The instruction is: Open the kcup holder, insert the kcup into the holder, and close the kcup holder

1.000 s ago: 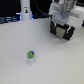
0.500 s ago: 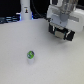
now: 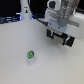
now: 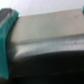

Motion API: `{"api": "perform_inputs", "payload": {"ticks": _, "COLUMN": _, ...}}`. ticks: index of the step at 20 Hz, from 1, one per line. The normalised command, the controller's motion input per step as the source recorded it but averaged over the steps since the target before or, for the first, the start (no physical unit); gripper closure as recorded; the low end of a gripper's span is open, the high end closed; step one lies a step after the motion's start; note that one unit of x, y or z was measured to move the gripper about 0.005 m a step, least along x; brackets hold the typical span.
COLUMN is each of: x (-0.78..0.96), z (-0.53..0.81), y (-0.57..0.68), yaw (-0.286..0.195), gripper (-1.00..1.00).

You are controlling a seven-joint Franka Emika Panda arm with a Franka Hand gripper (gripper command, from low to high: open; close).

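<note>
In the exterior view, the small white cup-shaped kcup (image 3: 30,55) with its shiny green top sits upright on the pale white counter (image 3: 15,45), alone and well apart from the large white robot gripper (image 3: 61,38). The gripper hangs toward the exterior view's right, its dark fingers (image 3: 50,34) spread around a wide grey object. The wrist view is blurred grey and teal.
</note>
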Motion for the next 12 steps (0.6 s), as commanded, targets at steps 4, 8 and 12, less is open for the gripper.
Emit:
{"api": "perform_inputs", "payload": {"ticks": 4, "x": 0.68, "z": 0.18, "y": -0.28, "yaw": -0.085, "gripper": -1.0}}
{"api": "perform_inputs", "payload": {"ticks": 8, "x": 0.34, "z": 0.24, "y": -0.13, "yaw": -0.108, "gripper": -1.0}}
{"api": "perform_inputs", "payload": {"ticks": 12, "x": 0.36, "z": 0.31, "y": -0.3, "yaw": -0.163, "gripper": -1.0}}
